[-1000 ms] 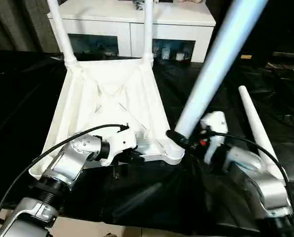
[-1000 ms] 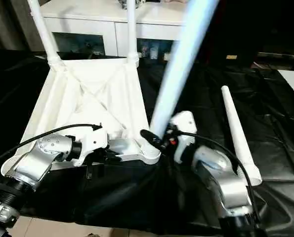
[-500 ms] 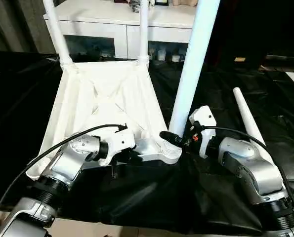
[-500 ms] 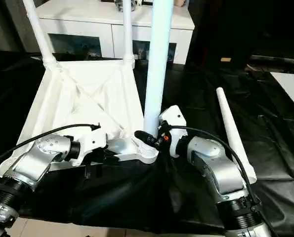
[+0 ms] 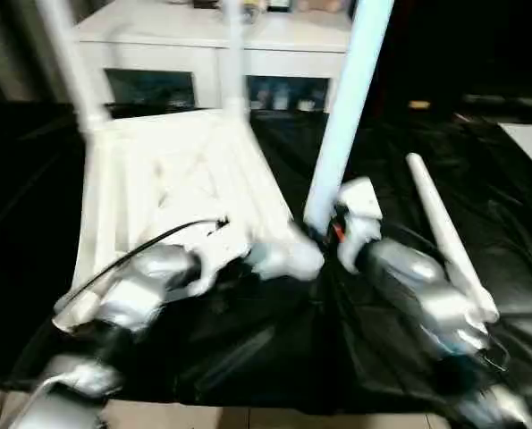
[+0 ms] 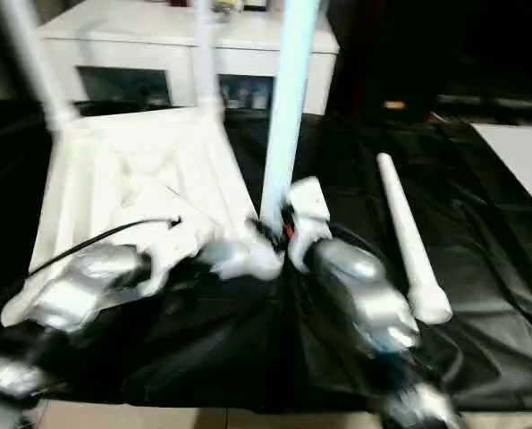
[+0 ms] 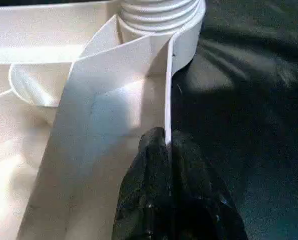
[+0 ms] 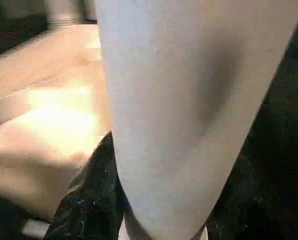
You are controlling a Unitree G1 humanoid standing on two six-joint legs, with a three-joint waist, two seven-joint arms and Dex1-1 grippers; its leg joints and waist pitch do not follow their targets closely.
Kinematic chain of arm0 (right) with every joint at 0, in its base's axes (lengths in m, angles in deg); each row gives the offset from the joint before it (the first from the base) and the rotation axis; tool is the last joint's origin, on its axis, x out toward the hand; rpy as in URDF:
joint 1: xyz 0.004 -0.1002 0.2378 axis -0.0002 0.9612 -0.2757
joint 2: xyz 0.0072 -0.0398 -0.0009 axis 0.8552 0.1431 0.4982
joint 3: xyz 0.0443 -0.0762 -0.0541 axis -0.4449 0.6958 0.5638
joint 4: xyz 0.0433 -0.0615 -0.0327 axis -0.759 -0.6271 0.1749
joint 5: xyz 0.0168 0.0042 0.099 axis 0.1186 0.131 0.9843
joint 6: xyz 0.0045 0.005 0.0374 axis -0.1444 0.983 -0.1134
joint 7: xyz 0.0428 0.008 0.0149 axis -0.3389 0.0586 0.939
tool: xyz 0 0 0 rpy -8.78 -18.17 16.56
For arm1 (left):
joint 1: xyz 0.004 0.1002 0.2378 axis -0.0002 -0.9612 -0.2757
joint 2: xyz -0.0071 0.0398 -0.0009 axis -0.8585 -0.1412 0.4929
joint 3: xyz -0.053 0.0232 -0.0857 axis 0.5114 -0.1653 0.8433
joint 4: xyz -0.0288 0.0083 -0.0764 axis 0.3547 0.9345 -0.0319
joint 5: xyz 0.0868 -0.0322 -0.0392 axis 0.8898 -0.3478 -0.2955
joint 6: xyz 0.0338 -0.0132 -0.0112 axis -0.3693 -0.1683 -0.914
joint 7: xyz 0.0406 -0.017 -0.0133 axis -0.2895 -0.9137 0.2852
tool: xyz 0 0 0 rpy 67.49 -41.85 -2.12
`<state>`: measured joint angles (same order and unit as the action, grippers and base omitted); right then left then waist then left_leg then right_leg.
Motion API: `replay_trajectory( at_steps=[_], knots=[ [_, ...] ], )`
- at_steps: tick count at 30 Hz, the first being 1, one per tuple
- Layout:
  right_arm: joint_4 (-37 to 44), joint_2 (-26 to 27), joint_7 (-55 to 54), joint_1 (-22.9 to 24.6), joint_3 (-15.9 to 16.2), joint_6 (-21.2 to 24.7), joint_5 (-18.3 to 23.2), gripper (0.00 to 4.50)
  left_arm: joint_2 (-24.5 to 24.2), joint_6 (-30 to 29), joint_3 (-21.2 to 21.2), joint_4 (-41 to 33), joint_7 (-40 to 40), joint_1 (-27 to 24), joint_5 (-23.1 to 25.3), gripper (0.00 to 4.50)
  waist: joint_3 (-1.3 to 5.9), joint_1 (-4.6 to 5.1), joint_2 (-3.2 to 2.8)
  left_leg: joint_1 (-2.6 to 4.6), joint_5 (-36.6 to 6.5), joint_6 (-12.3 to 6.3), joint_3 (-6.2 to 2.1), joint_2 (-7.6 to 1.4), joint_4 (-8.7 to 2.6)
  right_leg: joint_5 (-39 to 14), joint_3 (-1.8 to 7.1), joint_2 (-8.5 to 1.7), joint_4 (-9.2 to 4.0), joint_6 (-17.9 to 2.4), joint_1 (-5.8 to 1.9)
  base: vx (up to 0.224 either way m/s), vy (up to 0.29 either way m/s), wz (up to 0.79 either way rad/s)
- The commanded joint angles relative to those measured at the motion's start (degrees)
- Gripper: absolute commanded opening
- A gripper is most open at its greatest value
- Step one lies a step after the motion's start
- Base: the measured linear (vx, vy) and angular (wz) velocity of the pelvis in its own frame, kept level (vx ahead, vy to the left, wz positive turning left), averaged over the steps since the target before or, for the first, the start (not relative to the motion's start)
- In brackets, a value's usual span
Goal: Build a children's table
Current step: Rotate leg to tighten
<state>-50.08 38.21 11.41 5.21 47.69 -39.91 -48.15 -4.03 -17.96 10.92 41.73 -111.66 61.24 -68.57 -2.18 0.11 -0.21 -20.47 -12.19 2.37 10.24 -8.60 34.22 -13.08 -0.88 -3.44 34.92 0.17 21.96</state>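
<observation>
Leg (image 5: 342, 116) swung from tilted to near-upright over corner socket (image 5: 288, 259) in right end effector (image 5: 324, 231) grasp, left end effector (image 7: 166, 150) clamped on tabletop (image 5: 172, 179) rim, ready to seat

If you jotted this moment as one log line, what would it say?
left gripper: shut on tabletop rim | right gripper: holding third leg upright at near corner socket | fourth leg: lying on black cloth

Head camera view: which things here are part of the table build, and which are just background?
Part of the build:
- white plastic ribbed tabletop, upside down, pinched by the left gripper
- two white tube legs already standing in the far sockets
- white tube leg clamped in the right gripper
- loose tapered white leg lying on the black cloth

Background:
- white cabinet with dark glass doors
</observation>
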Motion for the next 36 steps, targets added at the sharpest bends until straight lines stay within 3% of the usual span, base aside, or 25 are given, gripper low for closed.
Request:
replay_trajectory(
  at_steps=[1,3,6,8,12,15,19,20,21,23,27,29,31,34,36],
  knots=[
    [-13.8,1.8,-11.6,-1.6,-4.2,2.0,-4.1,1.84,4.9,-6.3,4.5,0.9,12.2,1.2,-0.2,0.0,1.61,0.25,0.4,0.3,-19.1,2.52,-2.47,-4.2,-5.43,-22.4,2.73,-4.98,-5.59,-10.0,-0.43,0.0,0.0,0.0],
    [-16.1,3.0,-13.9,-3.3,-5.0,1.4,-4.0,1.84,6.6,-7.7,4.0,1.3,14.4,1.5,0.6,0.0,2.09,0.19,0.49,0.44,-17.1,2.0,-2.25,-4.15,-5.15,-19.6,2.77,-5.05,-5.42,-10.9,-0.86,0.0,0.0,0.0],
    [-21.4,5.1,-18.9,-7.1,-6.9,0.1,-3.3,1.84,11.1,-9.9,3.1,2.1,19.1,2.2,1.7,0.0,2.18,-0.12,0.5,0.2,-13.5,0.47,-1.9,-3.96,-4.84,-13.0,2.65,-4.88,-5.12,-11.9,-1.29,0.0,0.0,0.0],
    [-25.5,6.4,-22.3,-10.0,-7.8,-1.5,-3.4,1.84,14.7,-11.2,2.8,2.8,22.0,3.0,1.8,0.0,2.46,-0.53,0.79,-0.07,-9.9,-1.28,-1.67,-3.9,-4.6,-7.6,2.58,-4.74,-4.74,-12.4,-1.75,0.026,-0.004,0.01],
    [-27.4,7.0,-24.4,-11.3,-8.3,-2.7,-3.6,1.84,16.4,-11.4,2.7,3.3,23.6,3.6,1.9,0.0,2.85,-0.8,0.92,-0.21,-5.4,-3.32,-1.52,-3.81,-4.23,0.0,2.41,-4.69,-4.04,-13.8,-2.28,0.034,-0.006,0.01],
    [-31.4,8.1,-27.3,-13.9,-9.1,-5.0,-4.0,1.84,18.5,-12.7,2.8,3.1,25.9,4.1,2.0,0.0,2.65,-0.9,0.98,-0.03,-6.8,-4.09,-1.48,-3.91,-4.37,-2.8,2.26,-4.78,-4.37,-13.9,-2.18,0.0,0.0,0.0],
    [-34.8,8.9,-25.7,-15.8,-9.5,-8.5,-3.4,1.84,17.8,-13.6,3.1,2.4,26.6,4.1,2.0,0.0,2.41,-0.59,0.6,0.2,-11.9,-2.19,-1.67,-4.13,-4.84,-9.0,2.2,-4.78,-4.84,-13.1,-1.71,0.0,0.0,0.0],
    [-35.4,9.2,-24.2,-16.3,-9.6,-10.3,-3.1,2.19,17.2,-13.6,3.3,2.5,26.6,4.2,1.9,0.0,2.4,-0.37,0.67,-0.01,-12.7,-1.86,-1.72,-4.05,-4.88,-9.7,2.25,-4.78,-4.91,-12.7,-1.79,0.0,0.0,0.0],
    [-35.2,9.4,-22.9,-16.6,-9.7,-11.7,-2.7,2.4,16.9,-13.5,3.4,2.6,26.5,4.3,1.9,0.0,2.37,-0.37,0.61,-0.01,-13.0,-1.81,-1.72,-4.04,-4.91,-9.9,2.28,-4.77,-4.97,-12.6,-1.78,0.0,0.0,0.0],
    [-34.0,9.4,-20.5,-16.9,-9.3,-13.5,-2.6,2.4,16.2,-12.7,3.6,2.7,26.2,4.5,2.0,0.0,2.4,-0.29,0.61,0.05,-13.0,-1.89,-1.72,-4.1,-4.93,-9.4,2.28,-4.72,-4.94,-12.5,-1.73,0.0,0.0,0.0],
    [-30.6,8.9,-16.9,-16.6,-8.6,-14.2,-1.9,2.81,14.6,-11.2,3.4,2.2,24.6,4.2,2.1,0.0,2.81,-0.52,0.73,-0.45,-6.8,-4.38,-1.58,-4.04,-4.37,-0.4,2.23,-4.85,-4.07,-14.6,-2.38,0.0,0.0,0.0],
    [-26.4,7.8,-13.7,-15.5,-8.0,-13.4,-1.0,3.09,12.7,-10.8,2.8,1.3,22.9,3.8,2.3,0.0,2.85,-0.65,0.64,-0.69,-5.0,-5.99,-1.49,-3.98,-4.09,1.0,2.19,-4.96,-3.96,-15.1,-2.48,0.0,0.0,0.0],
    [-23.9,7.0,-12.1,-14.8,-7.5,-12.7,-0.6,3.17,11.7,-10.6,2.7,0.8,21.9,3.5,2.3,0.0,3.15,-0.78,0.71,-0.84,-1.8,-7.52,-1.45,-3.99,-3.69,5.9,2.24,-4.85,-3.3,-15.6,-2.62,0.0,0.0,0.0],
    [-17.9,4.9,-7.3,-12.5,-6.4,-10.9,0.7,3.49,9.6,-9.8,2.3,-0.5,19.3,2.8,2.0,0.0,3.07,-0.87,0.5,-0.7,-1.9,-8.16,-1.29,-4.11,-3.64,6.3,2.15,-4.74,-3.3,-16.9,-2.41,0.0,0.0,0.0],
    [-13.7,3.1,-3.2,-10.5,-5.7,-9.6,1.6,3.61,8.0,-9.1,1.8,-1.6,16.9,2.4,1.5,0.0,2.89,-1.29,0.32,-0.59,-2.2,-8.43,-1.35,-4.35,-3.73,6.5,2.12,-4.64,-3.34,-16.5,-2.53,0.0,0.0,0.0]
  ],
)
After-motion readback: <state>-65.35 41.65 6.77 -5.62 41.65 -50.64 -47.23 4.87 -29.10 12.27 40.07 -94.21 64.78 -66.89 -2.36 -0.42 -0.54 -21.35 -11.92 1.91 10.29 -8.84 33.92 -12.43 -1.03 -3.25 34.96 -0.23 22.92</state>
